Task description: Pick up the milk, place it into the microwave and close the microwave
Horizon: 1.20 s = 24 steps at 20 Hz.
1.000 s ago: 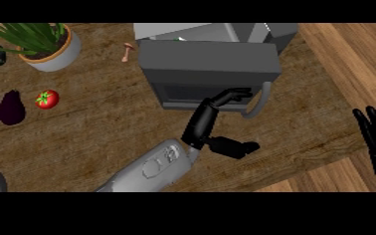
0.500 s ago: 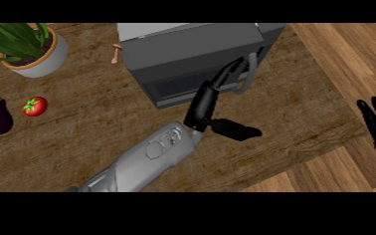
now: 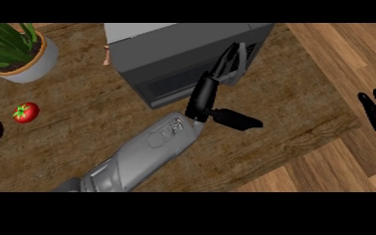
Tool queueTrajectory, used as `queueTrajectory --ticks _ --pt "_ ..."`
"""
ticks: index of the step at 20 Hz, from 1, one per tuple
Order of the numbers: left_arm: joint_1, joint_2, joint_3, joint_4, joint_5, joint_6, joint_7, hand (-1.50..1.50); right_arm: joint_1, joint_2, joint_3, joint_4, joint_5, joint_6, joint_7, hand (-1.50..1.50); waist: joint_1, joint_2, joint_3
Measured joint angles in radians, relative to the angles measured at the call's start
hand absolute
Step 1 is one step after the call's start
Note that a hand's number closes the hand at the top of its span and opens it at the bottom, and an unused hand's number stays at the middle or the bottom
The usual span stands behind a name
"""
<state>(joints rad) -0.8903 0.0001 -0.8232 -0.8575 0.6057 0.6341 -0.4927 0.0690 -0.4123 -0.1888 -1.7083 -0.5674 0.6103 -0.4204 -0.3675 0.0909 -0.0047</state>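
The grey microwave (image 3: 169,50) stands at the back of the wooden counter, its dark-windowed door (image 3: 172,87) facing me and looking shut or nearly so. My left hand (image 3: 205,93) reaches in from the lower left. Its straight fingers (image 3: 231,62) lie against the right part of the microwave's front, and its thumb (image 3: 236,119) sticks out to the right. It is open and holds nothing. My right hand (image 3: 367,108) rests open at the right edge, fingers up. No milk is visible.
A potted plant (image 3: 29,59) stands at the back left, with a red tomato (image 3: 26,112) in front of it. A small brown object (image 3: 107,55) peeks out beside the microwave's left side. The counter's edge (image 3: 294,154) runs diagonally at the lower right, with wooden floor beyond.
My left hand has stretched further up along the microwave's front, its fingers now straighter. The microwave, plant and tomato have shifted within the view. The right hand stays at the right edge.
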Motion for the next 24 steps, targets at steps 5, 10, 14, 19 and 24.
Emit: queueTrajectory --ticks 5,10,14,19,24 --pt "-0.016 0.002 -0.006 0.022 0.032 0.008 -0.032 -1.5 -0.023 -0.023 -0.008 -0.002 -0.029 0.005 0.021 -1.5 -0.017 0.003 0.0" --pt "-0.019 0.006 -0.012 0.035 0.06 0.015 -0.07 -1.5 -0.04 -0.038 -0.016 0.001 -0.055 0.005 0.038 -1.5 -0.028 0.005 0.0" --pt "-0.022 0.009 -0.018 0.043 0.083 0.022 -0.094 -1.5 -0.051 -0.054 -0.021 0.005 -0.074 0.008 0.054 -1.5 -0.036 0.006 0.001" --pt "-0.024 0.01 -0.028 0.052 0.109 0.034 -0.123 -1.5 -0.065 -0.071 -0.028 0.011 -0.096 0.011 0.07 -1.5 -0.044 0.006 0.001" --pt "-0.028 0.009 -0.038 0.062 0.133 0.038 -0.151 -1.5 -0.079 -0.086 -0.03 0.015 -0.117 0.016 0.084 -1.5 -0.048 0.007 0.002"
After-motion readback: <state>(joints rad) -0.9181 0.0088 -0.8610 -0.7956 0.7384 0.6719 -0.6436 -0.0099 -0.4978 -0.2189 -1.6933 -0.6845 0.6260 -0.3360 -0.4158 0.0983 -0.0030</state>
